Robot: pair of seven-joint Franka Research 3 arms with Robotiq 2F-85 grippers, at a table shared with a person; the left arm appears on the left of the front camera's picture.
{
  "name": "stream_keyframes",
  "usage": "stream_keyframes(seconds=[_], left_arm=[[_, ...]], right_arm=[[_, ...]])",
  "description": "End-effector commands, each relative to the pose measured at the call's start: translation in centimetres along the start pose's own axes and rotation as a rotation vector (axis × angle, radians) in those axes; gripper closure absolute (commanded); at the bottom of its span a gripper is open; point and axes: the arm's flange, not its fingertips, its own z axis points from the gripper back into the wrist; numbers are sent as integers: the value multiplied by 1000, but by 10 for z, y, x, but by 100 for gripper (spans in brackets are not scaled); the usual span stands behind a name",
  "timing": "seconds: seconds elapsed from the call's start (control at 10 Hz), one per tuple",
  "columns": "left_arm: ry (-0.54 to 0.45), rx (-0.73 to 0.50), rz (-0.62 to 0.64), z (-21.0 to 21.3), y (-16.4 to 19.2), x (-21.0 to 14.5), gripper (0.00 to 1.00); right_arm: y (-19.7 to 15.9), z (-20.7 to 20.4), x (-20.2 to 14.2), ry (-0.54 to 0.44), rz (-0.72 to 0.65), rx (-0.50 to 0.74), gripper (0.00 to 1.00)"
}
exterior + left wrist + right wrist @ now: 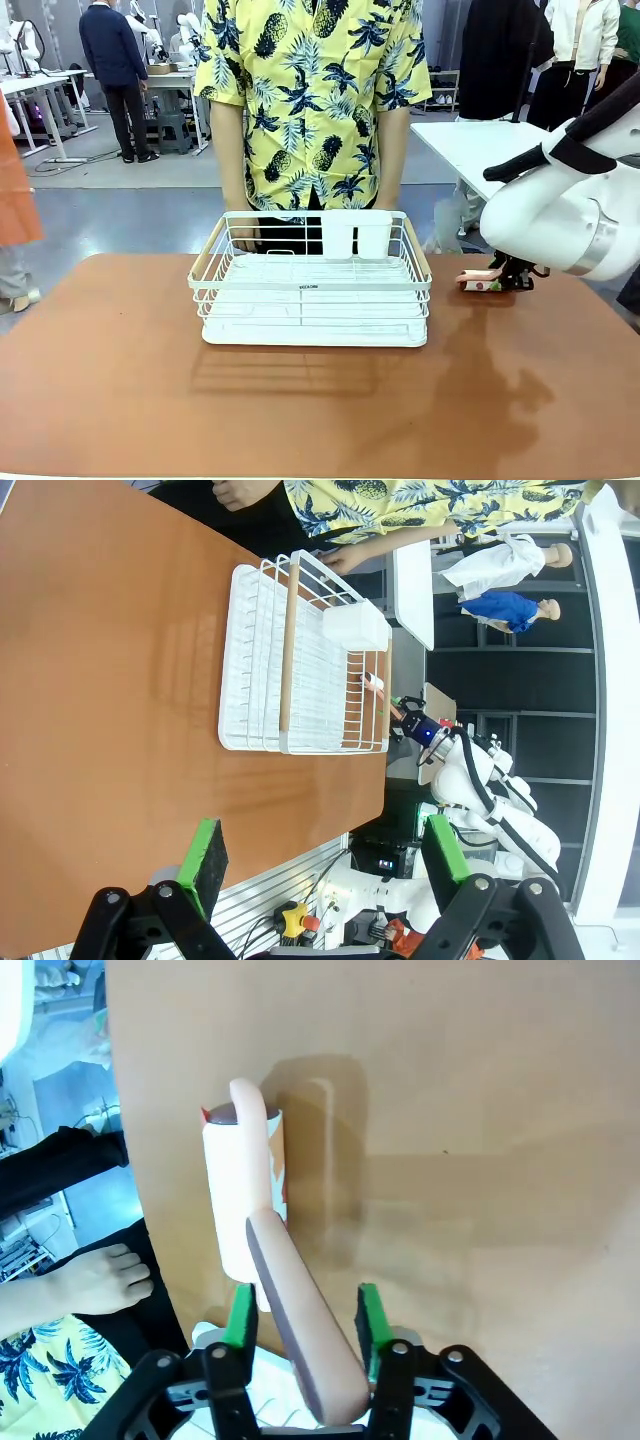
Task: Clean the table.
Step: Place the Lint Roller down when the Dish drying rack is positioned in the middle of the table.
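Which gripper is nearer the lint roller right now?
Right. The right gripper has its fingers either side of the lint roller handle. The left gripper hangs above the table's near side, well away.

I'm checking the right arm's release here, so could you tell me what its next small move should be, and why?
Probably lift the right gripper straight away from the lint roller. Its green pads stand apart on either side of the pink handle, and the roller lies on the table near the edge, right of the white rack.
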Motion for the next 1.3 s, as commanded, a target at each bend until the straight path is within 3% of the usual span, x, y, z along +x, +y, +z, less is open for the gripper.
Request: stream_keyframes(seconds=[0.0,0.1,0.2,0.3,1.0,1.2], left_arm=[[-2,-12,-2,2,0,-1,0],[-2,-12,-2,2,0,-1,0],[-2,-12,-2,2,0,-1,0],[-2,-12,-2,2,0,-1,0],[-2,-12,-2,2,0,-1,0],[-2,-12,-2,2,0,-1,0]], right_arm=[[11,26,-2,-12,13,-50,30],[17,37,-3,-43,6,-89,16],[21,49,-5,-68,17,-114,14],[24,60,-7,-75,38,-139,0],[43,104,-20,-84,44,-343,0],[40,100,-19,-68,77,-315,0]])
